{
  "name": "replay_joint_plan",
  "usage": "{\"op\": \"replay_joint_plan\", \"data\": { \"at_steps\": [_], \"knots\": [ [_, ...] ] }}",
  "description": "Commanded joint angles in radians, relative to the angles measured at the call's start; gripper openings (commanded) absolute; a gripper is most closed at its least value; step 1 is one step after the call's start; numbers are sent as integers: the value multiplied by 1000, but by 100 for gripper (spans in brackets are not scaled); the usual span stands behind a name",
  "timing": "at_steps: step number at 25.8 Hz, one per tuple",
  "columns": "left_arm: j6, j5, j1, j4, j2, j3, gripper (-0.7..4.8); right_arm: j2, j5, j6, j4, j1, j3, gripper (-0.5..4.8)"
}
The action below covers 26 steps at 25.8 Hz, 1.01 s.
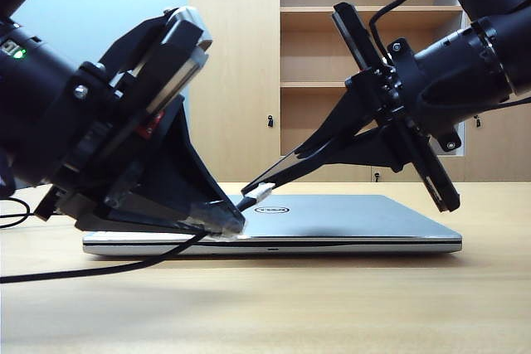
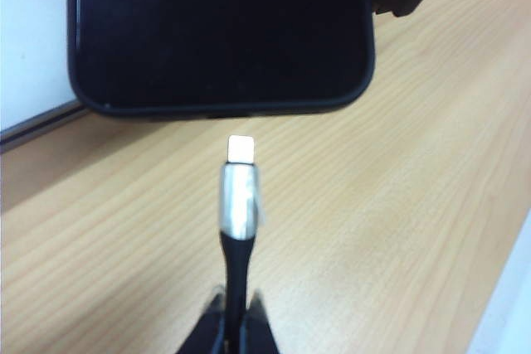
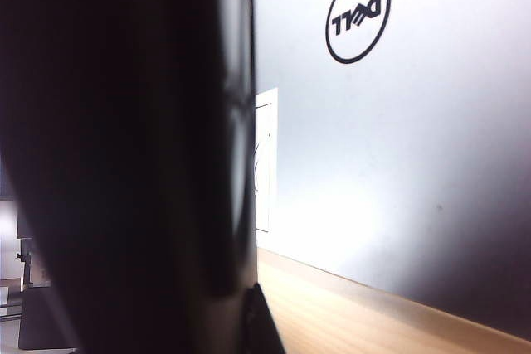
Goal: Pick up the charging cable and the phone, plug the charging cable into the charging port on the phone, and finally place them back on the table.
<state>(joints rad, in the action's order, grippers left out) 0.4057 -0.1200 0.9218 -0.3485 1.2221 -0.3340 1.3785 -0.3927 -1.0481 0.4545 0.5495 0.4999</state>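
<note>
Charging cable [image 2: 239,205] sits pinched in the left gripper [image 2: 236,321], whose dark fingertips [image 2: 209,331] are clamped on the black cord just behind the silver sleeve. In the left wrist view its small white plug tip points straight at the bottom edge of the phone [image 2: 220,31] and stops just short of it, a thin strip of tan table [image 2: 390,230] showing between the two.

From the exterior camera, the left gripper [image 1: 224,220] reaches down at the near side of the closed silver laptop [image 1: 348,220], its tips low by the lid's near edge, just left of centre. The cable [image 1: 99,269] trails away from there across the table [image 1: 332,304], leftward from the laptop. Just right of those tips, over the laptop lid beside its logo, the white plug [image 1: 262,191] stops just short of the lower end of the phone [image 1: 286,168], which slants upward to the right above the laptop.

Right gripper [image 1: 332,148] holds the phone edge-on, its fingers closed along the slab, with the arm hanging above the laptop's right half. In the right wrist view the phone [image 3: 124,147] fills the left half of the frame as a dark mass close to the lens, and the laptop lid [image 3: 398,163] with its round logo lies beyond it. Behind the laptop stands a wooden shelf cabinet [image 1: 315,31].
</note>
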Motion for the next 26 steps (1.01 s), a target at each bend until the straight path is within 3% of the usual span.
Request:
{"op": "replay_joint_plan", "data": {
  "at_steps": [1,26],
  "knots": [
    [13,0,0,-16,-2,-2,-6,-3,-10,-7,47,0,7,-5],
    [49,0,0,-36,-2,-2,-6,-2,-48,-24,51,1,7,-5]
  ]
}}
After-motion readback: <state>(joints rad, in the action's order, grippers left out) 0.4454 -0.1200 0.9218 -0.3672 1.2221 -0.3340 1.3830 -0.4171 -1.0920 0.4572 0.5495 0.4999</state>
